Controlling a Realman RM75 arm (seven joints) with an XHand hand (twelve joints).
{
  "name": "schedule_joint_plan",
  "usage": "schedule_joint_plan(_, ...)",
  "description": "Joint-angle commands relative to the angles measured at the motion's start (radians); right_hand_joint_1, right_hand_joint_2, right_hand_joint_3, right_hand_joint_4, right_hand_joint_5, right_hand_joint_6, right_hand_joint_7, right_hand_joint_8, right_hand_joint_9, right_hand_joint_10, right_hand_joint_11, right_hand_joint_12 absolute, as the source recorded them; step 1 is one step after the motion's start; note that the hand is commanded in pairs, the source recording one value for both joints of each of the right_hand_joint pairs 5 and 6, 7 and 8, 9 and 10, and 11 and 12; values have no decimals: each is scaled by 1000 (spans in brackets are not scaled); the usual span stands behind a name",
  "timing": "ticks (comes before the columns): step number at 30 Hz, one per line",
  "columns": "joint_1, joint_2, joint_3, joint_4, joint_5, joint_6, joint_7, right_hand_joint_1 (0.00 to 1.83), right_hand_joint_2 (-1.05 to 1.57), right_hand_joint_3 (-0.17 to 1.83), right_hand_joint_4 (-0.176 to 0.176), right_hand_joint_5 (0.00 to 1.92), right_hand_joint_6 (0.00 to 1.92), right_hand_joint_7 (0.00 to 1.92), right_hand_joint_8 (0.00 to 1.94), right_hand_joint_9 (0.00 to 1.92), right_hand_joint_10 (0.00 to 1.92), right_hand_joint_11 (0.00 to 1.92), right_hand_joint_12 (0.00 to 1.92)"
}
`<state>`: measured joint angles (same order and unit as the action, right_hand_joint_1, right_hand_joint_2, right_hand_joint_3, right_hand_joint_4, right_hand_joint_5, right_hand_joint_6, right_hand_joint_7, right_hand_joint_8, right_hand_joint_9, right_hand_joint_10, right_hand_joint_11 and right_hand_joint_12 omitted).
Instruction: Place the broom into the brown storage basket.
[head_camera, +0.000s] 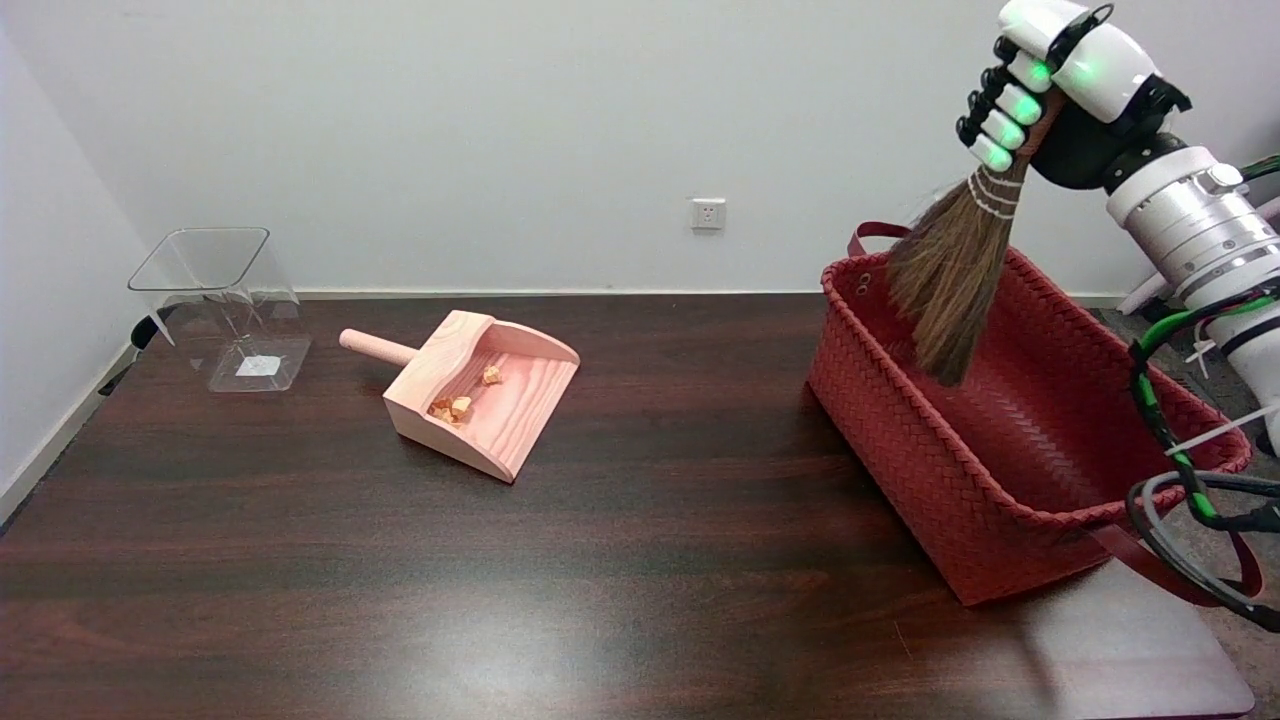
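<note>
Brown broom (950, 285) gripped by hand (1060, 90), bristles hanging below.

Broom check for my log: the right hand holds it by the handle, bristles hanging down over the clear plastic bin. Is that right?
Not quite. The right hand does hold the broom by its handle, bristles down, but the head view shows them hanging over the red-brown woven basket, not the clear bin.

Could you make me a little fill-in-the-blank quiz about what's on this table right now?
1. The right hand grips a ____ by its handle, bristles pointing down.
2. The bristles hang over the opening of the woven ____.
3. The wooden dustpan lies on the ____ and holds a few small orange crumbs.
4. Near the table's far left corner stands a clear ____ container.

Missing words: broom; basket; table; plastic
</note>
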<state>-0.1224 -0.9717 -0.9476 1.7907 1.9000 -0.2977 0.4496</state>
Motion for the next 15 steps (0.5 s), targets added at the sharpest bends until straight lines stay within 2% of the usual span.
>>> schedule_joint_plan(1, -67, 41, 11, -78, -4, -81, -182, 1033, 1571, 702, 0, 1920, 1920, 1920, 1920, 1920, 1920, 1920, 1920)
schedule_joint_plan(5, -89, 30, -25, -70, 4, -10, -303, 1023, 1571, 690, 0, 1920, 1920, 1920, 1920, 1920, 1920, 1920, 1920)
schedule_joint_plan(15, -99, 26, -111, -65, 4, 8, -388, 999, 1571, 645, 0, 1920, 1920, 1920, 1920, 1920, 1920, 1920, 1920)
